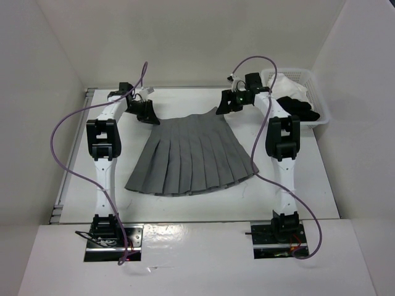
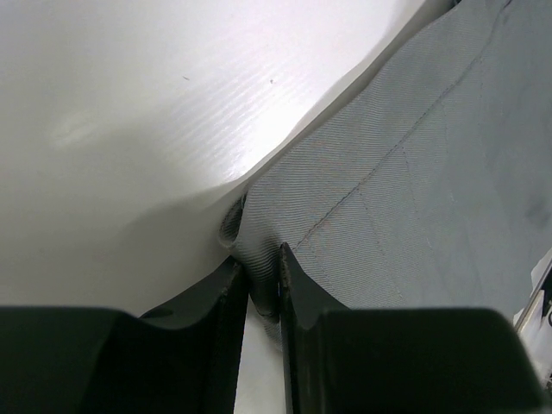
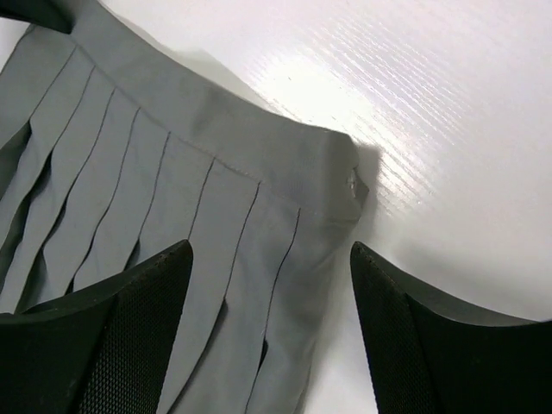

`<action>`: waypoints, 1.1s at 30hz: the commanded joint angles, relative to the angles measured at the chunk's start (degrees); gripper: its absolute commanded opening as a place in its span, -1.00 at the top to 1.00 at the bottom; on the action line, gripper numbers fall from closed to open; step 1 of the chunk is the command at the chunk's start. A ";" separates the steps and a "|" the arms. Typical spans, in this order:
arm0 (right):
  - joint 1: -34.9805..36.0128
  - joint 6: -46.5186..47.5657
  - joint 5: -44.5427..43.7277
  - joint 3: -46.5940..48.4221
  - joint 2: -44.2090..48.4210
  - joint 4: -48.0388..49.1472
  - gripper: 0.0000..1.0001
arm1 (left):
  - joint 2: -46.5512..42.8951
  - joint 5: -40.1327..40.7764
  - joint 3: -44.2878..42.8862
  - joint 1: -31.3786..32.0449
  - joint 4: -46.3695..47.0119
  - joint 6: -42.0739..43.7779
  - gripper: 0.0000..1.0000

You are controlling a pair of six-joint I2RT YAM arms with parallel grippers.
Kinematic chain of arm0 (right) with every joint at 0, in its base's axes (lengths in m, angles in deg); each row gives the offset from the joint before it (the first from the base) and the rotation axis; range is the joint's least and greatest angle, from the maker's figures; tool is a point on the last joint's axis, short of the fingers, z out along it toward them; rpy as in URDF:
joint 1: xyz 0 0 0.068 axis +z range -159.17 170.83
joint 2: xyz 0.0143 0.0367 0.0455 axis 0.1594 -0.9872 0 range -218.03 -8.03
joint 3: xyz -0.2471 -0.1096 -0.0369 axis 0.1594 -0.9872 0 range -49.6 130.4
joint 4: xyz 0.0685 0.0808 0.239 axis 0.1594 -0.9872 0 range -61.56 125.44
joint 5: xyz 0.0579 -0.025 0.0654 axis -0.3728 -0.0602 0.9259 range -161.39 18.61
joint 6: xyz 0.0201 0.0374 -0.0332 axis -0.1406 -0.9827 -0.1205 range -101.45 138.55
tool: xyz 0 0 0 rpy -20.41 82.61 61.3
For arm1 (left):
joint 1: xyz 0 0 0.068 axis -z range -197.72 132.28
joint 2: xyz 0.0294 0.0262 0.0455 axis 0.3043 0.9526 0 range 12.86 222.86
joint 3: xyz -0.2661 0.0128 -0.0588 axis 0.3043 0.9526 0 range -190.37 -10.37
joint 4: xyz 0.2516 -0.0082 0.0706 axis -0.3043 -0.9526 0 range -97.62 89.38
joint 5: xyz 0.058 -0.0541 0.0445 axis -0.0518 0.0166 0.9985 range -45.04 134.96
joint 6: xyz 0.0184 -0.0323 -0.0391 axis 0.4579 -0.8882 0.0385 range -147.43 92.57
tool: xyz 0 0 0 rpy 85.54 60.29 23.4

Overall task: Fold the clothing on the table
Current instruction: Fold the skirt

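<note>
left gripper (image 2: 259, 269): nearly closed, pinching a bunched fold at the skirt (image 1: 191, 157) waistband corner
right gripper (image 3: 270, 250): spread wide, fingers either side of the other waistband corner, not gripping
basket (image 1: 325, 116): white, just outboard of right gripper; holds white garment (image 1: 287, 80) and black garment (image 1: 299, 108)
skirt look: grey, pleated, fan-shaped, flat on table (image 1: 210, 206) between both grippers, hem toward arm bases
</note>
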 commanded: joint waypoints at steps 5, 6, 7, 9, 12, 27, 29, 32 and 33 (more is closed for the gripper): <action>-1.16 -0.56 3.62 8.80 -4.91 -0.99 -0.56 | -1.97 3.33 2.76 1.27 -1.42 3.13 0.46; -1.16 -0.56 3.62 9.77 -6.22 -2.13 -0.56 | -1.97 3.85 3.28 1.27 -1.42 3.13 0.46; -1.16 0.05 3.62 10.74 -7.02 -2.14 -0.56 | -1.97 3.86 3.29 1.27 -1.42 3.65 0.46; -1.16 0.05 4.14 13.47 -8.86 -3.62 -0.54 | -1.97 3.86 3.29 1.79 -1.42 3.66 0.46; -1.16 0.05 4.14 15.49 -10.27 -3.63 -0.51 | -1.97 4.39 3.29 1.80 -1.42 3.66 0.46; -1.16 1.11 4.67 22.08 -16.86 -7.23 -0.27 | -1.97 4.91 2.76 2.33 -1.42 4.19 0.49; -1.16 1.11 4.67 22.79 -17.48 -7.76 -0.17 | -1.97 4.91 2.76 2.33 -1.42 4.71 0.49; -0.64 1.11 5.20 23.49 -18.53 -8.37 -0.09 | -1.97 4.91 2.76 2.33 -1.42 4.71 0.49; -0.64 1.11 5.20 24.19 -18.54 -8.38 -0.07 | -1.97 4.91 2.76 2.85 -1.42 4.71 0.49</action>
